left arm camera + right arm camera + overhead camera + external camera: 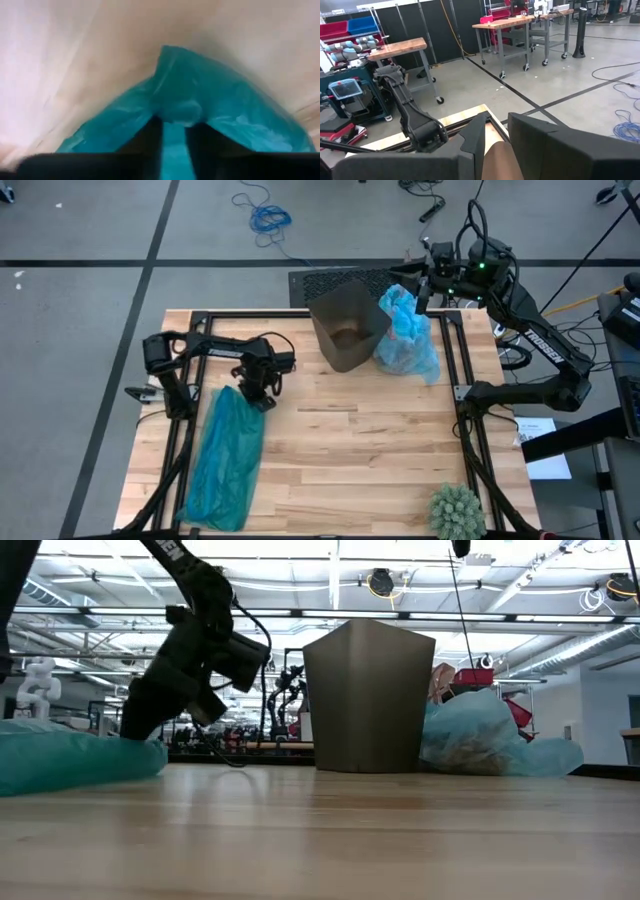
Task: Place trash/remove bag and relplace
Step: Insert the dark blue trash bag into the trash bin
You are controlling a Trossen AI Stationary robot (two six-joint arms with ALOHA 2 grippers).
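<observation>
Teal bag [200, 115] covers the lower part of left claw's [173, 131] wrist view.

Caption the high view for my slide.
Left gripper at teal bag; blue bag lies beside bin.

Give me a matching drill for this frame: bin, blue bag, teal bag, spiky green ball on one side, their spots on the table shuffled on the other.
Things:
1. dark bin
2. pale blue bag
3. teal bag
4. spiky green ball

Places, in the high view:
A. near right corner of the table
B. lying flat on the left side, its far end at the left gripper
C. standing upright at the far edge, middle
D. bunched against the bin's right side, below the right gripper

Pairs: 1-C, 2-D, 3-B, 4-A
</observation>
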